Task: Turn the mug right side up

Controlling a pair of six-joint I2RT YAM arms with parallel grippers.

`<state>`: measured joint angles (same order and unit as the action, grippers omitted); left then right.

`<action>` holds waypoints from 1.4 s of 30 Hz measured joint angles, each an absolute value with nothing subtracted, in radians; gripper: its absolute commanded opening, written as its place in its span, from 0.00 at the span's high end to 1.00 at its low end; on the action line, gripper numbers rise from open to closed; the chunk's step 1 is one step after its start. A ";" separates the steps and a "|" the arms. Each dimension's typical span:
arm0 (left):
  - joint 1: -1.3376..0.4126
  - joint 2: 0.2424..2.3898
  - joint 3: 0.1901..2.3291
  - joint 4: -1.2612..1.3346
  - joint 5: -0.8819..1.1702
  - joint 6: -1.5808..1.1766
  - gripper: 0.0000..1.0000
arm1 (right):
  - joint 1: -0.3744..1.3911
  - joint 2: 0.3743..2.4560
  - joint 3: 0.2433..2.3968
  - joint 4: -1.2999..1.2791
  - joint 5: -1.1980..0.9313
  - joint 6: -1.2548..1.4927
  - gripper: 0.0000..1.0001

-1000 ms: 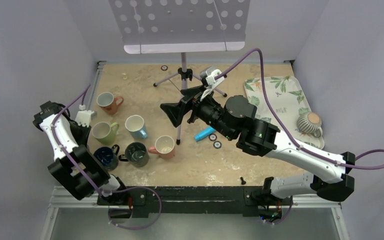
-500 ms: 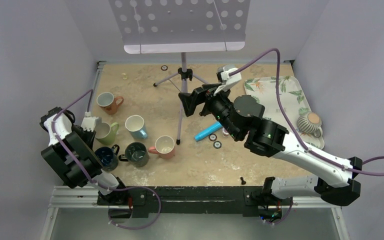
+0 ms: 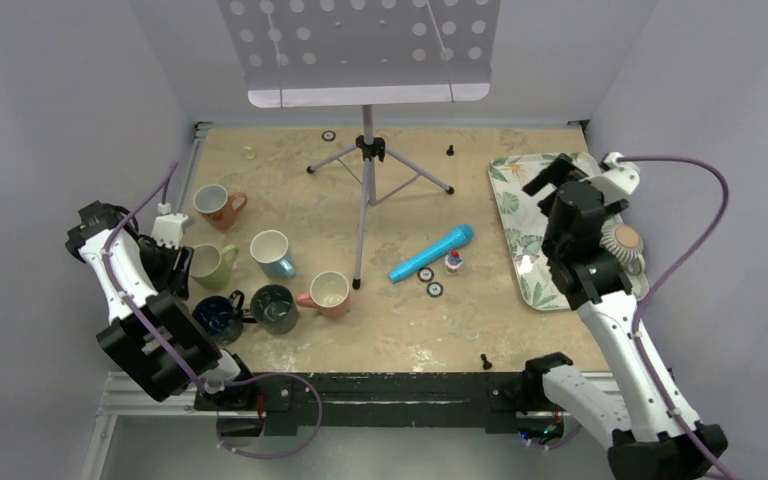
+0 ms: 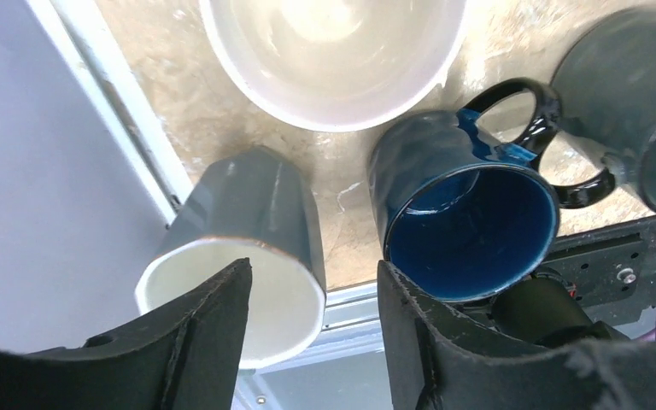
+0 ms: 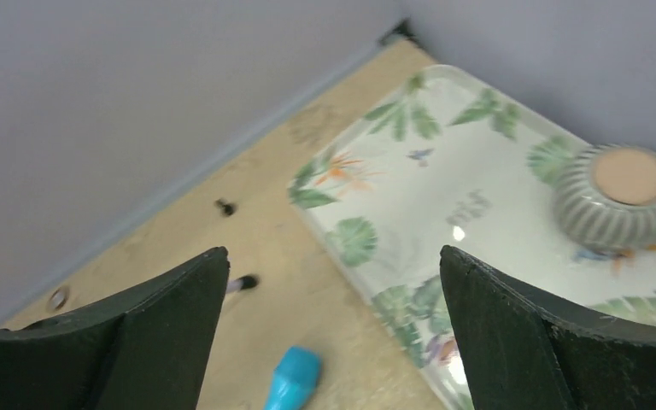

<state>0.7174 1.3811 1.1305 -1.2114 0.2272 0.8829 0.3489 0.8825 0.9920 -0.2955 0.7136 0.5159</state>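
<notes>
Resting upside down at the right of the overhead frame, the ribbed grey ceramic mug (image 3: 620, 245) is seen tan base upward on the white leaf-patterned tray (image 3: 532, 285). The right gripper (image 5: 333, 256) is held over the tray's upper end, jaws spread wide with nothing between them, apart from the mug. At lower left, the left gripper (image 4: 312, 269) is shown with jaws parted above a grey white-lined mug (image 4: 248, 205) and a glossy dark blue mug (image 4: 444, 171), neither one clasped.
</notes>
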 measured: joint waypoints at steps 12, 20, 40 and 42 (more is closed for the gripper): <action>0.641 1.217 1.302 -1.354 0.344 0.869 0.32 | -0.496 1.288 0.920 -0.249 0.480 0.753 0.06; 0.495 1.111 1.313 -1.409 0.390 0.822 0.31 | -0.552 1.528 0.960 -0.248 0.526 0.835 0.09; 0.488 1.095 1.313 -1.430 0.392 0.796 0.31 | -0.297 1.732 1.116 -0.066 0.310 0.636 0.25; 0.488 1.094 1.313 -1.430 0.391 0.797 0.31 | -0.273 1.728 1.116 -0.076 0.279 0.627 0.20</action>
<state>0.4877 1.0943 1.3132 -1.4296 0.3912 0.7967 -0.2729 1.7275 1.1164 -0.0765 0.2790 0.6266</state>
